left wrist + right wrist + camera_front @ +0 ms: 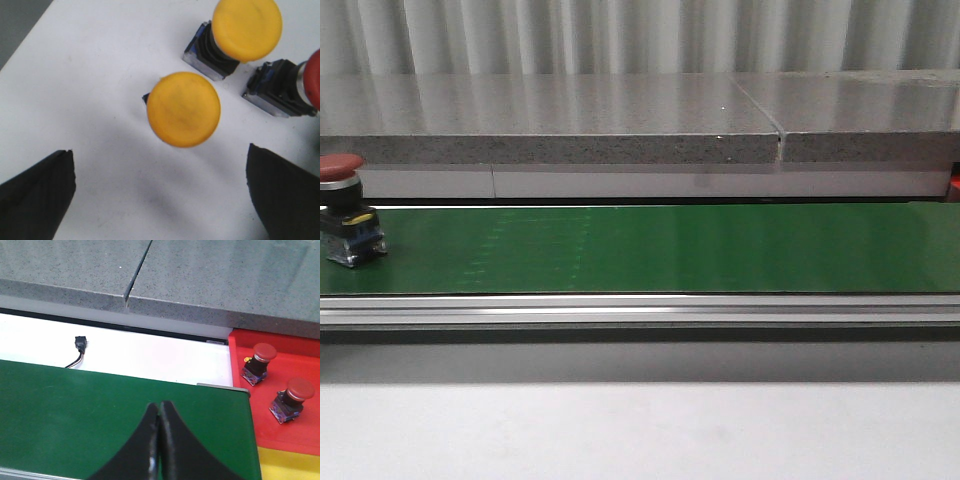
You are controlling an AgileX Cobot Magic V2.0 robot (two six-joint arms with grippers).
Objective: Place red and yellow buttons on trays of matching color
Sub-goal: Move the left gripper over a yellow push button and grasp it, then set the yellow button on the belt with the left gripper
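1. Hovering with my left gripper (160, 200) spread wide and holding nothing, its two dark fingers (37, 197) standing well apart over a white surface (90, 75), I have the nearest yellow button (183, 109) between and just ahead of them.
2. Second yellow button (240, 35): upright, just beyond the first, dark block body showing under the cap.
3. Red button (295, 85): standing upright beside that one, cap cut off at the picture's edge.
4. Handling, by my judgement: small, light, rigid plastic; the domed caps look smooth and likely slippery, so the squarer body below the cap is the better hold.
5. My right gripper (159, 450): pressed closed, empty, above the green belt (100, 410).
6. Red tray (300, 360): two red buttons (260, 362) stand on it; a yellow tray (290, 465) adjoins it.
7. Front view: one more red-capped button (345, 210) sits on the belt's far left.
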